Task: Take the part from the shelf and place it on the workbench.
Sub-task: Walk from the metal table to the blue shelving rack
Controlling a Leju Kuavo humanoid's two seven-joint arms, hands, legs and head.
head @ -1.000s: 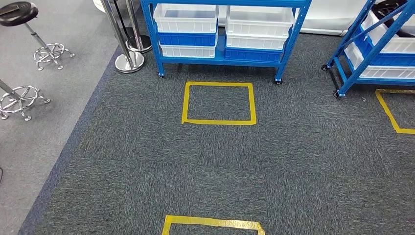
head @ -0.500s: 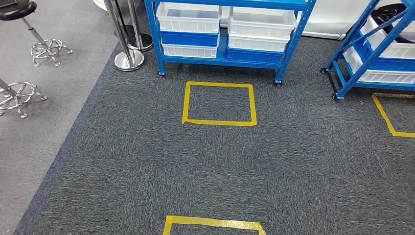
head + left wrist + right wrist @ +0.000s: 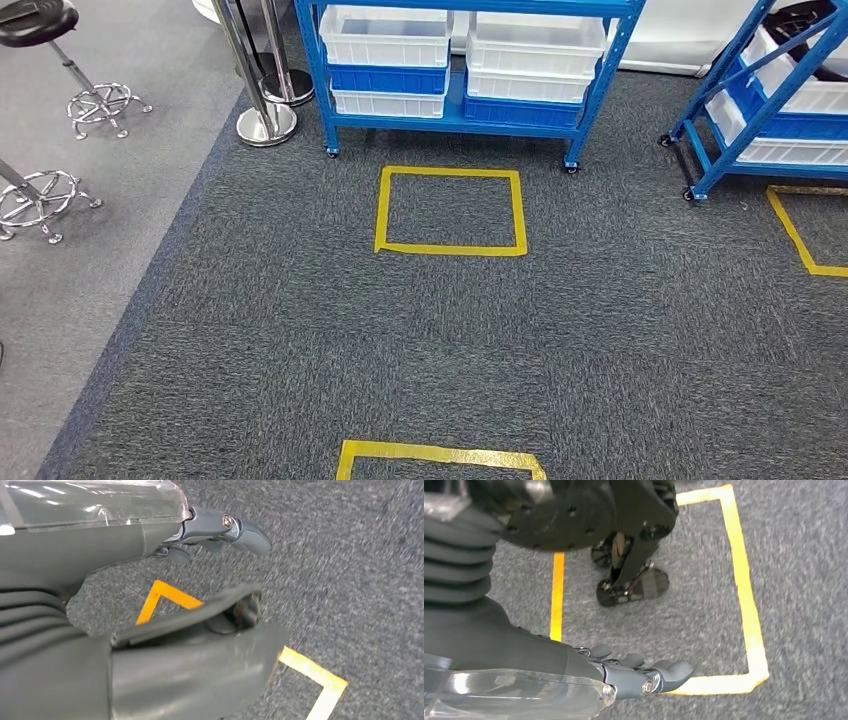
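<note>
- Head view, from the left: you have stools (image 3: 45, 195) on the grey floor, chrome posts (image 3: 262, 122), then the blue shelf (image 3: 460, 115) holding white bins (image 3: 385, 37), with a taped square (image 3: 450, 210) in front of it.
- You cannot make out the part itself; it is presumably in one of those bins.
- Your left hand (image 3: 220, 530) hangs empty, fingers loosely apart.
- Your right hand (image 3: 644, 672) is likewise empty and relaxed over the carpet.
- Judge the part's weight and stiffness once it is visible; nothing yet tells you where to grip.
</note>
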